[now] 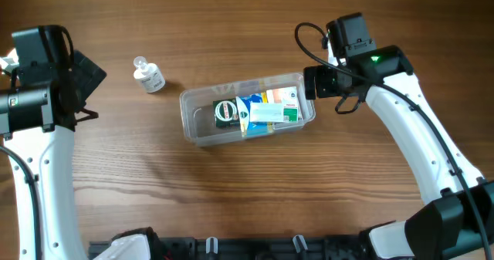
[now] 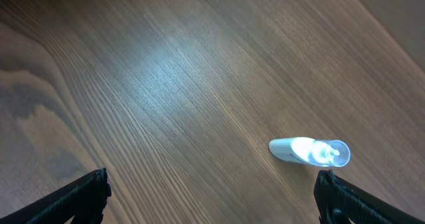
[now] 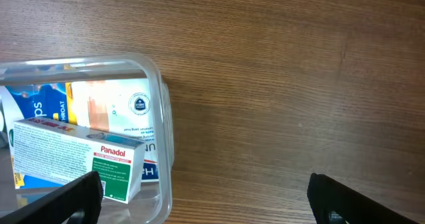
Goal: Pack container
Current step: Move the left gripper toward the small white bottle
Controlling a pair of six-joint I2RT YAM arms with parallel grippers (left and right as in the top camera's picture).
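The left end effector (image 2: pixel 212 192) hangs wide open and empty, the small white bottle (image 2: pixel 310 151) standing on the counter (image 1: pixel 255 190) just ahead of one fingertip, while the box-filled container (image 1: pixel 193 106) points its long axis toward the equally open right end effector (image 3: pixel 204 192).

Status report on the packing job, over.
Left pincer open, empty, near small bottle. Right pincer open, empty, beside container. Container holds boxes; bottle outside it. Nothing blocking.
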